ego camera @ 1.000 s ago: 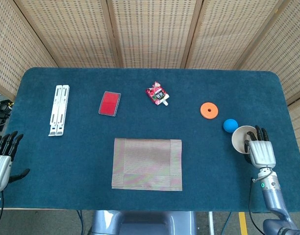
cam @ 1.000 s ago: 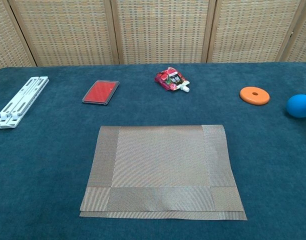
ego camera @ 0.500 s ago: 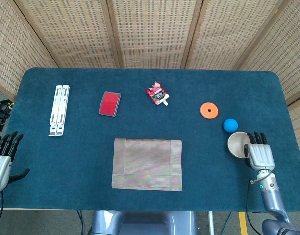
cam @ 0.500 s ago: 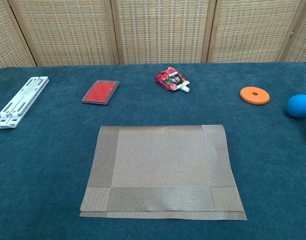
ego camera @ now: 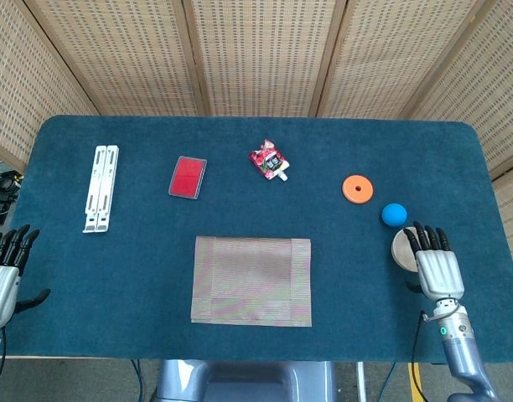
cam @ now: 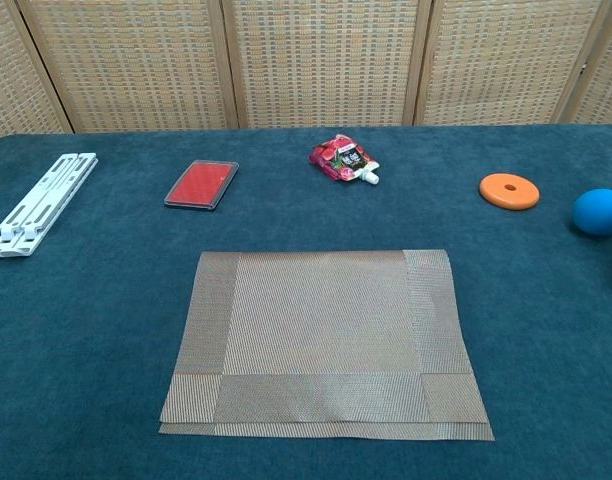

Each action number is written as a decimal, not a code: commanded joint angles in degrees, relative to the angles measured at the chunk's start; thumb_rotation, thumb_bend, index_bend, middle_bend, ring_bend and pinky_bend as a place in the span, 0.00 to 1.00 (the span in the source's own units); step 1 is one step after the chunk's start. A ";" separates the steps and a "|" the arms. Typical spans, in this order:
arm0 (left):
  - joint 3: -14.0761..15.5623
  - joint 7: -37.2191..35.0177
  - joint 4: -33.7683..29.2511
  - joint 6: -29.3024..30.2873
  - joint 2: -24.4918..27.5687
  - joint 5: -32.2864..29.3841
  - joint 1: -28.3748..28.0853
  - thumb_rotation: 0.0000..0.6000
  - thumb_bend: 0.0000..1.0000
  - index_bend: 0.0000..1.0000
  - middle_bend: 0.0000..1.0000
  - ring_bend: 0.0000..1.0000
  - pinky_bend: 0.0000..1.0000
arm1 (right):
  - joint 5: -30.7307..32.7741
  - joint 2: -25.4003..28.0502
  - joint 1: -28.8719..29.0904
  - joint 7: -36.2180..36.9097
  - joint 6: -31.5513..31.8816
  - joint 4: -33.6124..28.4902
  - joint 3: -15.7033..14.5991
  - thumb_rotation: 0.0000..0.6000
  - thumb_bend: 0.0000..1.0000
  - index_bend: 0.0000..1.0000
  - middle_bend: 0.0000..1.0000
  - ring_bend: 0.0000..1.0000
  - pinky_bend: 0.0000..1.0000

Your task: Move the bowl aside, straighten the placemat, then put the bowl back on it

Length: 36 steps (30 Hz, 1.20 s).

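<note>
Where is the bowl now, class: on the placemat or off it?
Off it. The bowl sits on the table's right side, under the right hand; the placemat lies bare.

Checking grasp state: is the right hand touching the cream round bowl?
Cannot tell. In the head view the right hand overlaps the cream round bowl from above, hiding any contact; the chest view shows neither clearly.
</note>
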 commanded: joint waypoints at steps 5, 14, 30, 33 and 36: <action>0.05 -0.15 -0.03 0.41 0.00 0.28 0.16 1.00 0.04 0.00 0.00 0.00 0.00 | -9.66 1.15 -2.51 -0.02 6.67 -6.56 -3.92 1.00 0.06 0.08 0.00 0.00 0.00; 0.11 -0.96 0.08 0.55 0.29 0.51 0.25 1.00 0.04 0.00 0.00 0.00 0.00 | -19.20 0.23 -5.87 0.21 11.72 -5.01 -9.77 1.00 0.06 0.08 0.00 0.00 0.00; 1.32 10.38 -3.19 -6.03 -4.02 5.45 -5.03 1.00 0.06 0.00 0.00 0.00 0.00 | -20.78 2.36 -7.50 7.00 13.93 -2.35 -9.46 1.00 0.06 0.08 0.00 0.00 0.00; 1.16 13.96 -5.38 -9.13 -4.95 5.26 -6.97 1.00 0.06 0.00 0.00 0.00 0.00 | -20.93 2.78 -7.56 7.45 13.89 -2.77 -9.36 1.00 0.06 0.08 0.00 0.00 0.00; 1.23 17.77 -7.08 -12.12 -6.33 4.77 -8.67 1.00 0.06 0.00 0.00 0.00 0.00 | -21.04 3.07 -7.67 7.88 13.91 -3.08 -9.23 1.00 0.06 0.08 0.00 0.00 0.00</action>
